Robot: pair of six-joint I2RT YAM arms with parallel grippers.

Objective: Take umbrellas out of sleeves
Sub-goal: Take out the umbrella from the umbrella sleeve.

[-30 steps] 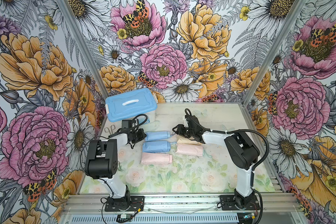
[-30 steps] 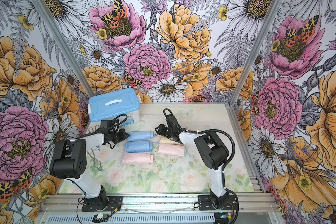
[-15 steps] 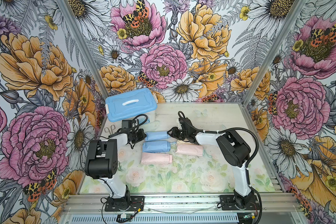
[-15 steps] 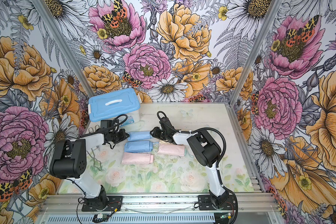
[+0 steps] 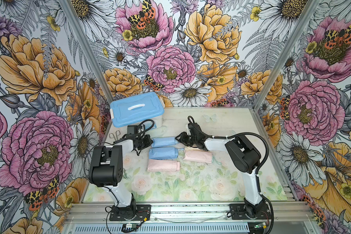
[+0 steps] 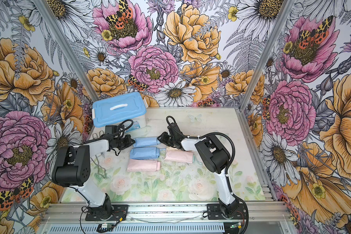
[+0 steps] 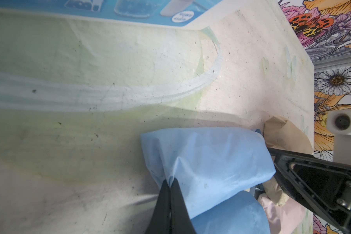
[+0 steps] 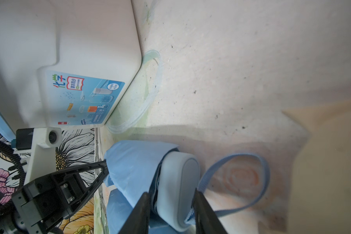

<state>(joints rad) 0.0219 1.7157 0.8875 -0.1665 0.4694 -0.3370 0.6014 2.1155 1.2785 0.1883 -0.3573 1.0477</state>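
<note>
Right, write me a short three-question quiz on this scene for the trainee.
1. True or false: the left claw is shut on the blue sleeve.
2. The right claw straddles: A) the umbrella handle, B) scissors, C) the box lid.
3. Fill in: ___ pink sleeves show in both top views.
Key: 1 true; 2 A; 3 two.

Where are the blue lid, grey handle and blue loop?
blue lid [image 5: 130, 115], in a top view, flat top
grey handle [image 8: 178, 182], right wrist view, rounded end
blue loop [image 8: 265, 175], right wrist view, curved strap
</note>
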